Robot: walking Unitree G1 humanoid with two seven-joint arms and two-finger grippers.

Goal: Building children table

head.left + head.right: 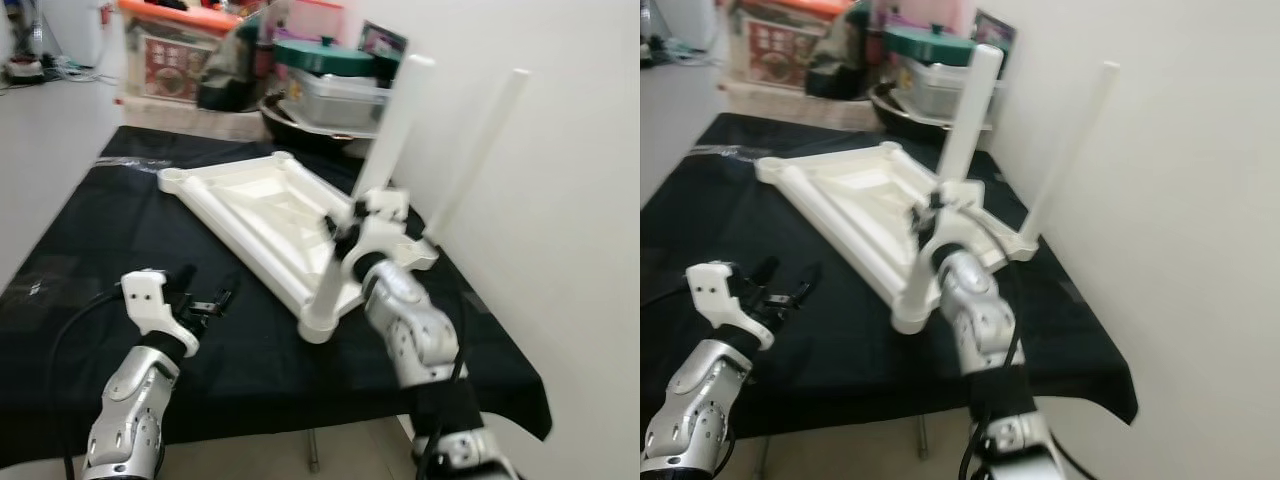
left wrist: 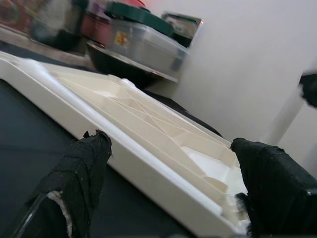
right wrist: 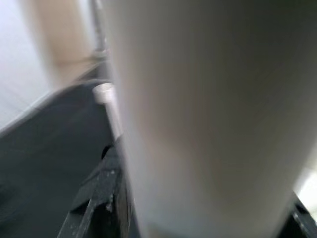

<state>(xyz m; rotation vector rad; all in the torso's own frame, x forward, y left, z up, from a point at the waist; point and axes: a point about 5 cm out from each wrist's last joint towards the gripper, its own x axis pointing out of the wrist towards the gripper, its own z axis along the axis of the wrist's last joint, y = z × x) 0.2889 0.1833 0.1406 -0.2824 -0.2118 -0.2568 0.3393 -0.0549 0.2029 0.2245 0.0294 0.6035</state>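
The white tabletop point(image 1: 262, 215) is lying upside down on the black table point(image 1: 80, 250), toward its right edge. The right gripper point(image 1: 340, 225) is clamping a white leg point(image 1: 390, 130) there. The left gripper point(image 1: 205, 300) is hovering open near the front edge

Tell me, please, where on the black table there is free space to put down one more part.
The black tablecloth is bare left of the white tabletop, from the far edge to the open left gripper, and along the near edge. It is crowded at the right: the right gripper grips a white leg, another leg stands by the wall, and bins crowd behind.
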